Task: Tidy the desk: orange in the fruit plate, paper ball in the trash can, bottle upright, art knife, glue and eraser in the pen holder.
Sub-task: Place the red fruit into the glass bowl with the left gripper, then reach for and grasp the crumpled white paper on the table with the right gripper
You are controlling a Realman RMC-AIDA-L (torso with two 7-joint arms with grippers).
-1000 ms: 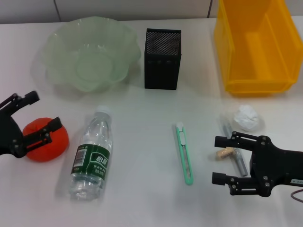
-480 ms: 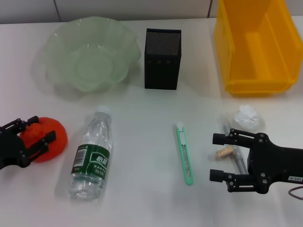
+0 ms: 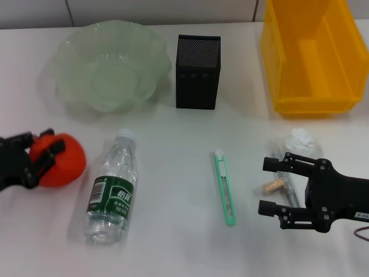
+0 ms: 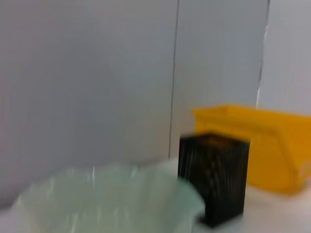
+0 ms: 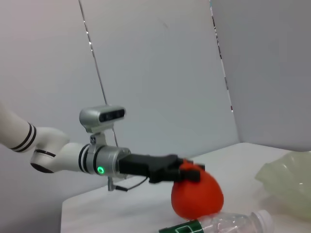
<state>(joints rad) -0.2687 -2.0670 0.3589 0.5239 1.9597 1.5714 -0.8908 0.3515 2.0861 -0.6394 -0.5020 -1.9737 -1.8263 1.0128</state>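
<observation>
The jaws of the left gripper (image 3: 39,151) are clamped on the orange (image 3: 62,167), one finger over its top and one across its front, at the near left of the white surface (image 3: 173,242). The right wrist view shows the same hold from the side, with the orange (image 5: 197,193) low against the surface and possibly touching it; lift cannot be judged. The jaws of the right gripper (image 3: 275,186) stand wide apart and hold nothing, hovering over the small items at the near right.

The step in hand looks like the first one, orange to the fruit plate (image 3: 75,46). That pale green plate sits empty at the far left, well apart from the fruit. The next move calls for raising the orange high enough to pass over the plate's wavy rim, carrying it away from the robot, and letting go above the centre so it does not roll out.

Everything else waits. The bottle (image 3: 111,187) lies on its side just beside the orange, so the lift should go straight up to avoid nudging it. The art knife (image 3: 225,186) lies mid-surface, the paper ball (image 3: 302,142) near the yellow trash can (image 3: 277,69), and the black pen holder (image 3: 197,72) stands between plate and can.
</observation>
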